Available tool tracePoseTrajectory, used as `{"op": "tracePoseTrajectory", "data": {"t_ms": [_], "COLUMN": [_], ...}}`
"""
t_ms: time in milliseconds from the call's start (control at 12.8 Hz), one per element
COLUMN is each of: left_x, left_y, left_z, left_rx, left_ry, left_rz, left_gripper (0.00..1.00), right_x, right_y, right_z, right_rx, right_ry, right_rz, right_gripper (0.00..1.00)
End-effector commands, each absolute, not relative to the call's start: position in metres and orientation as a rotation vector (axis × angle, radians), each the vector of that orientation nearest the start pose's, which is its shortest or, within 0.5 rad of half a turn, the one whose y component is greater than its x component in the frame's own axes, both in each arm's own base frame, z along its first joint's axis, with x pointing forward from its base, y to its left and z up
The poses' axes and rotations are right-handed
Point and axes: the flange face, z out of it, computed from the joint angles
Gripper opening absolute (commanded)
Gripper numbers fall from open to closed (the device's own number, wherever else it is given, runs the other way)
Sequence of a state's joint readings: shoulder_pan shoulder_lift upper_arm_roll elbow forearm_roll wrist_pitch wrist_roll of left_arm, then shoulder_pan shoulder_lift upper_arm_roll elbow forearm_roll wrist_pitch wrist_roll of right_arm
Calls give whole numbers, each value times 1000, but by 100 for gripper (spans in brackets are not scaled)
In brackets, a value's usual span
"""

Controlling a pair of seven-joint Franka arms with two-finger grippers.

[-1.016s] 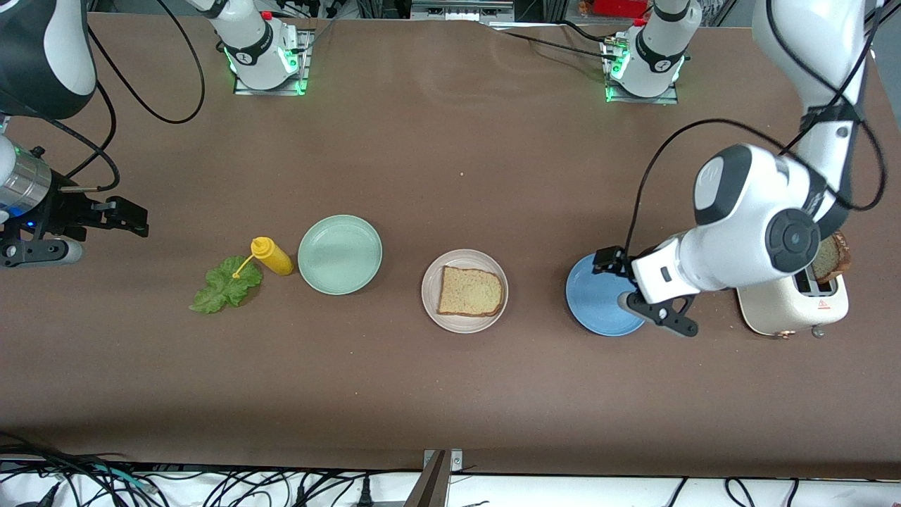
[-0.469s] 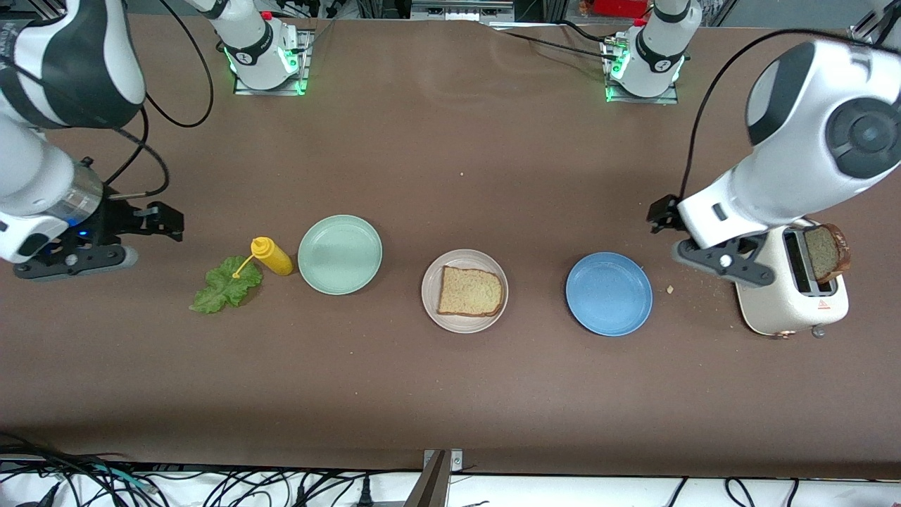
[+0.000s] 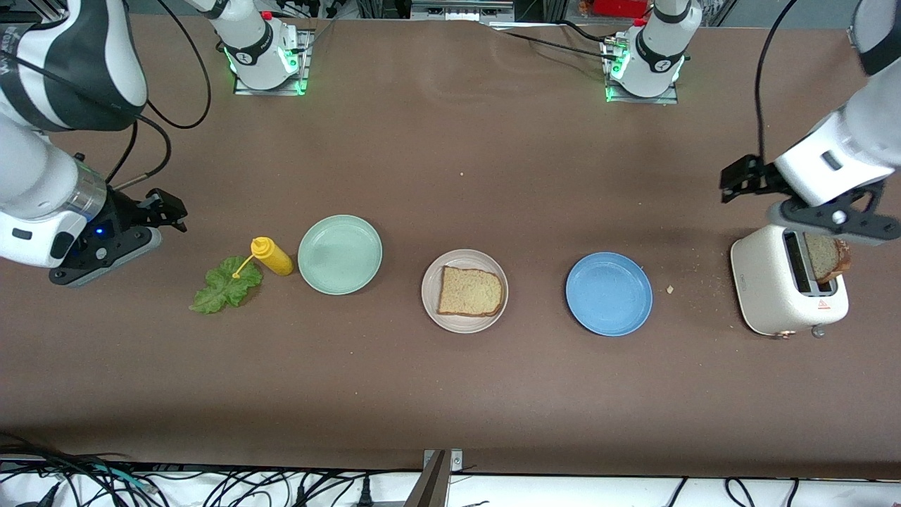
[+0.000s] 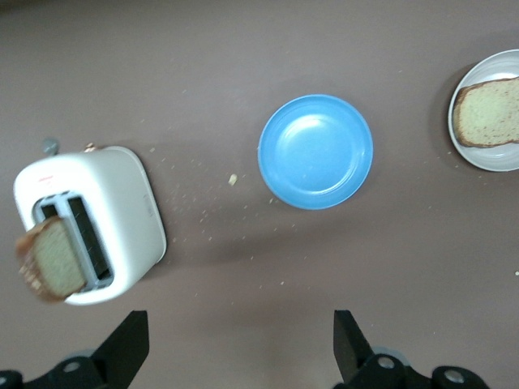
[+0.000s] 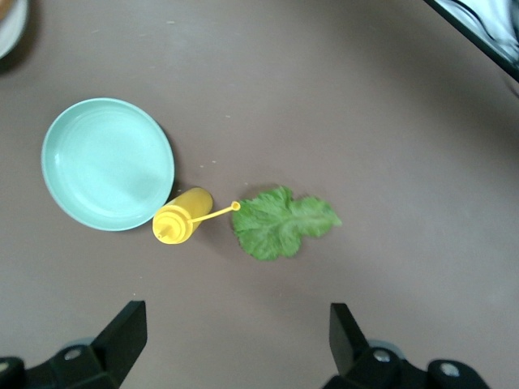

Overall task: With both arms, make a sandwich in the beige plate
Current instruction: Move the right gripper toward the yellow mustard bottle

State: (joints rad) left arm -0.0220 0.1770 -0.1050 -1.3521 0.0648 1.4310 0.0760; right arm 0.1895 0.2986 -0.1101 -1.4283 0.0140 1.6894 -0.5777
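We observed the beige plate point(image 3: 464, 291), round, shallow and low-rimmed, at mid-table between a mint-green plate point(image 3: 340, 254) and a blue plate point(image 3: 609, 293). One square, light brown bread slice point(image 3: 470, 291) with a darker crust lay flat on it. The ruffled green lettuce leaf point(image 3: 225, 285) lay on the table toward the right arm's end. A second slice point(image 3: 828, 258) stood upright in the toaster point(image 3: 773, 296) toward the left arm's end.

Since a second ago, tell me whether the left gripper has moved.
Yes. The left gripper, open and empty, has moved from over the blue plate toward the left arm's end of the table, and is now high over bare table near the toaster.
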Motion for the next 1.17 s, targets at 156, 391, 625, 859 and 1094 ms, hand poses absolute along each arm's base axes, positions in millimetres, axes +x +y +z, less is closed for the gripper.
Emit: {"op": "tracePoseTrajectory", "data": {"t_ms": [156, 391, 625, 859, 1094], "left_x": [543, 522, 535, 533, 533], "left_y": [-46, -46, -47, -48, -40], "left_z": [595, 597, 597, 597, 596], "left_rx": [-3140, -3135, -3138, -3140, -3170], "left_ry": [228, 225, 238, 238, 210], "left_rz": [-11, -84, -57, -31, -24], "left_gripper": [100, 100, 100, 100, 100], "right_x": [671, 679, 683, 681, 679], "right_y": [1, -30, -53, -68, -78], "right_z": [458, 416, 358, 309, 261], "right_rx": [-2694, -2493, -2257, -2065, -1906], "right_ry": [-1312, -1404, -1430, -1482, -1533], "right_rz": [36, -34, -167, -298, -419], "right_gripper": [100, 100, 100, 100, 100]}}
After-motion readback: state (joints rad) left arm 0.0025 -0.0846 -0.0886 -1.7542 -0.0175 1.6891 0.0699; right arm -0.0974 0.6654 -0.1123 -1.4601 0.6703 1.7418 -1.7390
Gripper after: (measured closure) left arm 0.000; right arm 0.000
